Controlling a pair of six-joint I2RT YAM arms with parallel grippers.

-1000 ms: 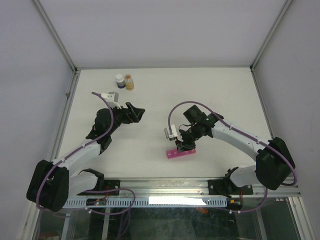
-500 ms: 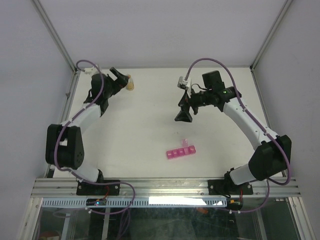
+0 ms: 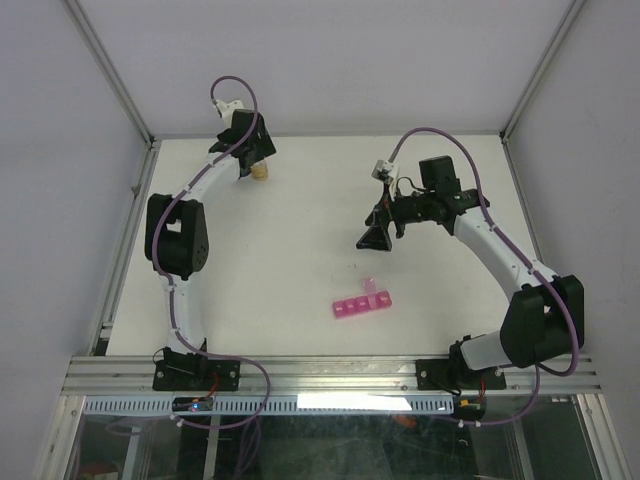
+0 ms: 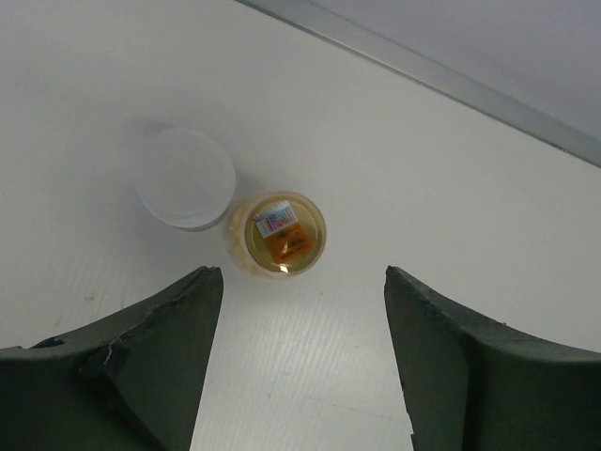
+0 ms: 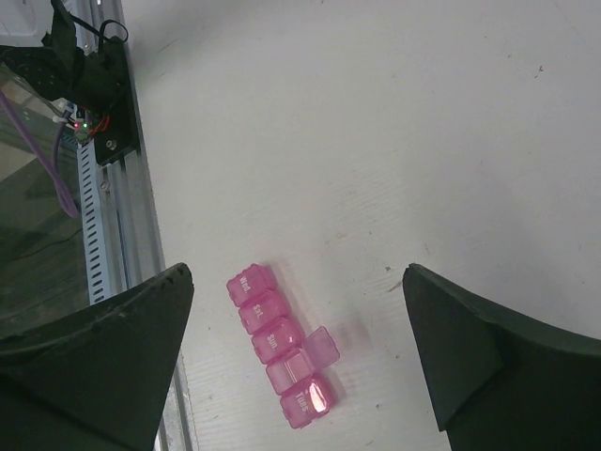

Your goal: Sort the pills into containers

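Containers [image 3: 362,305], a pink strip with one lid raised, lie near the front edge of the table [image 3: 300,230]. Beyond them the right gripper [image 3: 376,238] hangs with jaws spread, empty. Farthest, the left gripper [image 4: 300,277] hangs over an amber vial [image 4: 279,234] beside a white-capped bottle [image 4: 185,177], jaws spread, empty.

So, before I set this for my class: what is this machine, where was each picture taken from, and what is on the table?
Two robot arms are bolted at the near edge of a white table. The wide picture looks down from above and behind them; the other two come from a camera on each wrist, so the dark wedges are that arm's own fingers. The left hand hangs open over an amber vial and a white cap beside it. The right hand hangs open, its camera looking down on a pink pill box with one lid flipped up. Neither hand holds anything.
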